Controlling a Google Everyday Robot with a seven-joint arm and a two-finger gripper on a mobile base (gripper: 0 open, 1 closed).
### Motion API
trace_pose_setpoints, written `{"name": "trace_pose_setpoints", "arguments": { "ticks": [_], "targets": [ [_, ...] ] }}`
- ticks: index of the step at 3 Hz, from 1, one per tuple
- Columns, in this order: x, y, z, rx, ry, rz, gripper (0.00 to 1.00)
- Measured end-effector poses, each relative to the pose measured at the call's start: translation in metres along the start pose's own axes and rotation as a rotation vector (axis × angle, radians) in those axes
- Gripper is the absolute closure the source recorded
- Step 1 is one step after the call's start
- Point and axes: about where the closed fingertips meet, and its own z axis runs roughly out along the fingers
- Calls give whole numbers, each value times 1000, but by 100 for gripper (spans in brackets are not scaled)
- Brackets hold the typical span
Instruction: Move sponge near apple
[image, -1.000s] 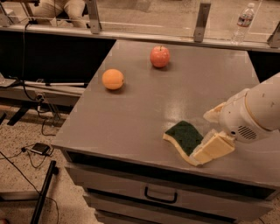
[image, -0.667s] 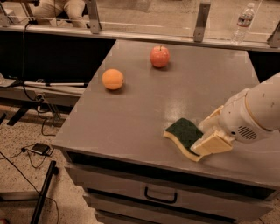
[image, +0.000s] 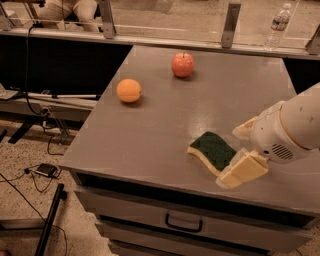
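Observation:
The sponge (image: 212, 149), dark green on top over pale yellow foam, lies flat near the front right of the grey table (image: 150, 135). My gripper (image: 240, 150) is at the sponge's right end. Its cream fingers stand apart, one behind the sponge (image: 245, 129) and one in front (image: 243, 172), with the sponge's end between them. The red apple (image: 183, 64) sits at the table's far middle, well away from the sponge.
An orange fruit (image: 129, 90) sits on the table's left side. A water bottle (image: 278, 25) stands on the ledge at the back right. A drawer handle (image: 183, 223) is below the table's front edge. Cables lie on the floor to the left.
The gripper has shifted only slightly around the sponge's right end. The sponge has moved slightly toward the back; the apple and orange have not moved.

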Motion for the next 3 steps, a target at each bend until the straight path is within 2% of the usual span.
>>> {"name": "trace_pose_setpoints", "arguments": {
  "ticks": [1,2,3],
  "targets": [
    [1,0,1,-10,-1,16,0],
    [7,-4,6,-48,-7,77,0],
    [18,-12,19,-58,-26,170,0]
  ]
}}
